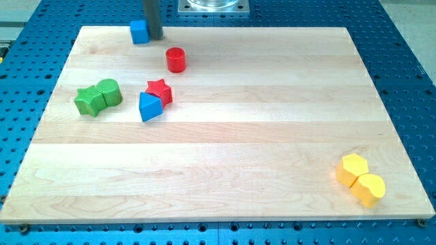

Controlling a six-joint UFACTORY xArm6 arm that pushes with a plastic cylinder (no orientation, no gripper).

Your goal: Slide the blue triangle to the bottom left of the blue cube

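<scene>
The blue triangle (149,107) lies at the board's left-centre, touching the red star (159,90) at its upper right. The blue cube (139,31) sits at the board's top edge, toward the left. My tip (155,37) stands right next to the blue cube, on its right side, well above the blue triangle. The rod rises out of the view's top.
A red cylinder (176,60) stands between the cube and the star. A green star (88,101) and a green cylinder (108,92) touch at the left. Two yellow blocks (353,169) (368,189) sit at the bottom right. The wooden board (259,129) lies on a blue perforated table.
</scene>
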